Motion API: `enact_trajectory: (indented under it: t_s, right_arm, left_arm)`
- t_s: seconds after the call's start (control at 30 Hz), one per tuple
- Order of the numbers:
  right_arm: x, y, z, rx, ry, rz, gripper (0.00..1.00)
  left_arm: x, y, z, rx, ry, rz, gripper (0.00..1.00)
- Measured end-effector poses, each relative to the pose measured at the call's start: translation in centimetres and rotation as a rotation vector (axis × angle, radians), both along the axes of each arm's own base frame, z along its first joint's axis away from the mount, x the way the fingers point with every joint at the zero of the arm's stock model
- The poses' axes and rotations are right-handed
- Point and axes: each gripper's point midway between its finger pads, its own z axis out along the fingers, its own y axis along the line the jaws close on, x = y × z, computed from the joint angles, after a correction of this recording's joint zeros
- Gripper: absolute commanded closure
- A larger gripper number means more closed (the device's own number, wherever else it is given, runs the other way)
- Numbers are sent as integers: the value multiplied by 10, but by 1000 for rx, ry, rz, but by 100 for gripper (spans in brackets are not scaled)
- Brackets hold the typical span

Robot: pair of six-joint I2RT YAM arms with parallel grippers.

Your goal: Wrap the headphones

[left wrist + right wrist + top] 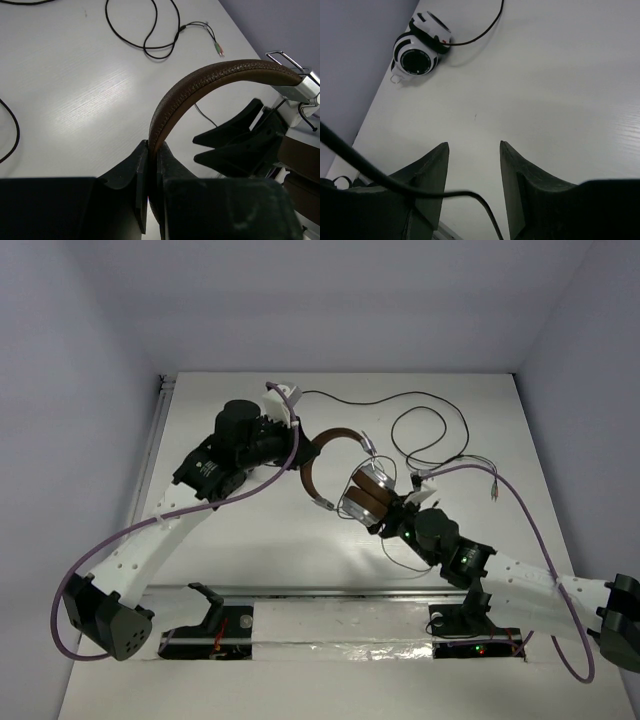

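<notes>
The headphones (345, 475) are held above the table's middle, brown headband (200, 87) arching up and silver earcups (365, 495) hanging on the right. My left gripper (300, 455) is shut on the headband's left end, which also shows in the left wrist view (152, 150). My right gripper (385, 515) is open just beside the earcups, its black fingers (235, 132) showing under the headband. In the right wrist view (472, 145) nothing sits between the fingertips. The thin black cable (470, 195) crosses near the finger bases, and its loops (430, 435) lie behind.
A white-and-black round object (420, 50) with a black lead sits at the table's far left by the wall. The cable's plug ends (217, 47) lie at the far right. A metal rail (340, 590) runs along the near edge.
</notes>
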Motion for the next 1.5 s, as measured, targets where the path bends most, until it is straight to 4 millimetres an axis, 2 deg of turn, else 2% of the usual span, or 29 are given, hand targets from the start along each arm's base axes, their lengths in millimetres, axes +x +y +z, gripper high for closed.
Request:
enact_trajectory:
  t_s: [0.27, 0.57, 0.87, 1.13, 1.2, 1.23, 1.3, 1.37, 1.43, 1.5]
  right_arm:
    - [-13, 6, -25, 49, 52, 54, 49]
    - [-23, 10, -68, 27, 169, 80, 50]
    - [-17, 16, -89, -13, 188, 69, 48]
    - [-15, 24, -96, -11, 186, 87, 51]
    - [-15, 24, -101, -21, 196, 90, 56]
    - [-16, 24, -103, -26, 200, 91, 69]
    - [-17, 24, -101, -24, 200, 98, 75]
    - [-19, 26, -88, 7, 182, 111, 82]
    - [-21, 25, -70, 47, 154, 123, 81]
    - [-23, 22, -47, 94, 117, 130, 71]
  left_arm:
    - [15, 10, 32, -43, -38, 88, 100]
    - [22, 17, 41, -83, -17, 146, 100]
    - [26, 13, 55, -119, -21, 148, 100]
    - [29, 12, 68, -132, -42, 152, 100]
    - [29, 12, 69, -136, -40, 152, 100]
    - [29, 12, 69, -137, -38, 153, 100]
    - [30, 12, 69, -138, -37, 155, 100]
    - [31, 13, 68, -135, -37, 164, 100]
    - [32, 14, 67, -130, -35, 174, 100]
    - [32, 16, 66, -124, -33, 184, 100]
